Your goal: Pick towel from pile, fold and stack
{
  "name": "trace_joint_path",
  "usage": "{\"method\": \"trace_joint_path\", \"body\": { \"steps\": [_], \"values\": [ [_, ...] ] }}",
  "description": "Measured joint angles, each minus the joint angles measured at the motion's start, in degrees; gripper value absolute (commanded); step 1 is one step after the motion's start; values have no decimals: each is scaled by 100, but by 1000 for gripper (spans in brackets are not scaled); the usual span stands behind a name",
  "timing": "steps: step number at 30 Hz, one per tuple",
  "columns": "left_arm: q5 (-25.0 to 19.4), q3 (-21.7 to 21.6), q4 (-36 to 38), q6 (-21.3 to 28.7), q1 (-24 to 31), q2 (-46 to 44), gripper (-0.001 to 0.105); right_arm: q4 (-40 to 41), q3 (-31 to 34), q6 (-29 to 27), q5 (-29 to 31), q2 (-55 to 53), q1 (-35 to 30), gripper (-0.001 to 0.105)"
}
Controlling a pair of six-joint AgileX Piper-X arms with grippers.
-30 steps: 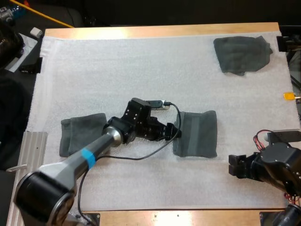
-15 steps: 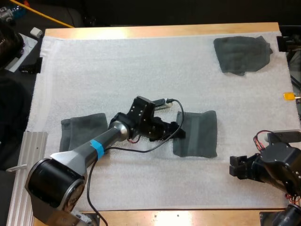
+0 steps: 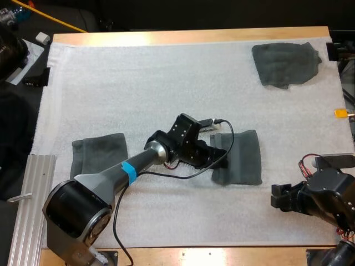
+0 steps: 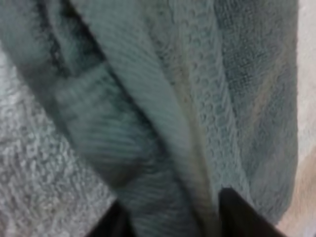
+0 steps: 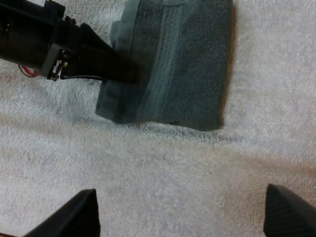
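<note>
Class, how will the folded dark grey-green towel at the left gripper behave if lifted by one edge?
Likely floppy: the folded dark grey-green towel lies soft and layered, so it may droop or unfold. Its ribbed weave should resist slipping from the left gripper.

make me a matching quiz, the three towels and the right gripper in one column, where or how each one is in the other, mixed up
1 far towel
2 left towel
3 middle towel
4 right gripper

a open, over bare mat
b held by the left gripper
c crumpled, far right corner
d lying at the mat's left side

Pairs: 1-c, 2-d, 3-b, 4-a
</note>
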Motion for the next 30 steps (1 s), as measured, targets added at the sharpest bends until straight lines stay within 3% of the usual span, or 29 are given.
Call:
{"method": "trace_joint_path", "body": {
  "steps": [2, 7, 11, 14, 15, 18, 19, 23, 30],
  "values": [
    [14, -5, 19, 0, -2, 8, 1, 0, 0, 0, 0, 0, 0, 66],
    [14, -9, 134, 62, -2, -23, 0, 15, 0, 0, 0, 0, 0, 66],
    [-125, -41, 469, 427, 69, -328, 0, 30, 0, 0, 0, 0, 0, 66],
    [-365, -108, 958, 972, 258, -740, 0, 30, 0, 0, 0, 0, 0, 66],
    [-615, -168, 1412, 1435, 527, -1052, 0, 30, 0, 0, 0, 0, 0, 66],
    [-667, -179, 1486, 1515, 575, -1103, 0, 30, 0, 0, 0, 0, 0, 66],
    [-1066, -270, 2003, 2043, 924, -1399, 0, 30, 0, 0, 0, 0, 0, 66],
    [-1146, -260, 2238, 2274, 1027, -1500, 0, 30, 0, 0, -11, 0, 0, 66],
    [-2235, -333, 3461, 3488, 2181, -2196, 0, 30, 0, -11, -16, 0, 0, 67]
  ]
}}
